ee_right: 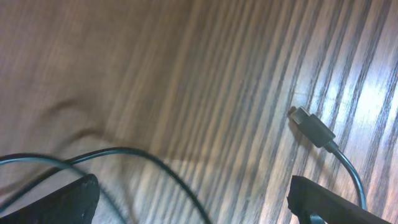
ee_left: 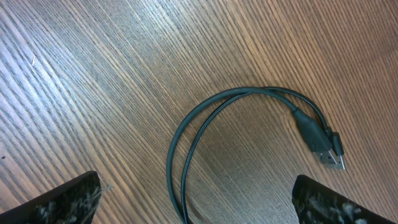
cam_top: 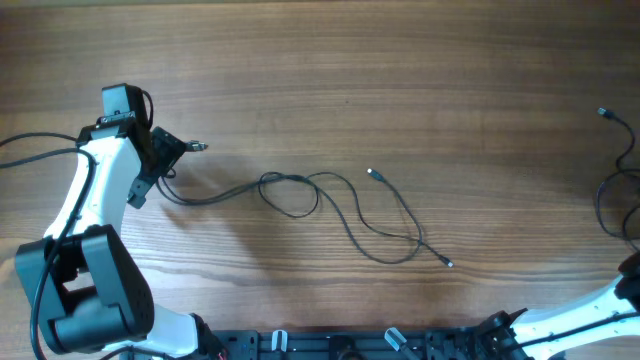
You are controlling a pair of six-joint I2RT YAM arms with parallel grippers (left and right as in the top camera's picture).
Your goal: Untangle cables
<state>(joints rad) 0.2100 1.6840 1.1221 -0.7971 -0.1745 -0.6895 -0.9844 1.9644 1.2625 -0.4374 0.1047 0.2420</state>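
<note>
Left fingers (ee_left: 62, 199) spread wide over the black USB cable (ee_left: 311, 132) loop on the worktop (ee_left: 124, 62); right fingers (ee_right: 56, 202) spread open too.

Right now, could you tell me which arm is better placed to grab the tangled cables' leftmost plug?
Left, probably: the left gripper hovers open over that plug, while the right gripper is off by the other cable, far right.
</note>
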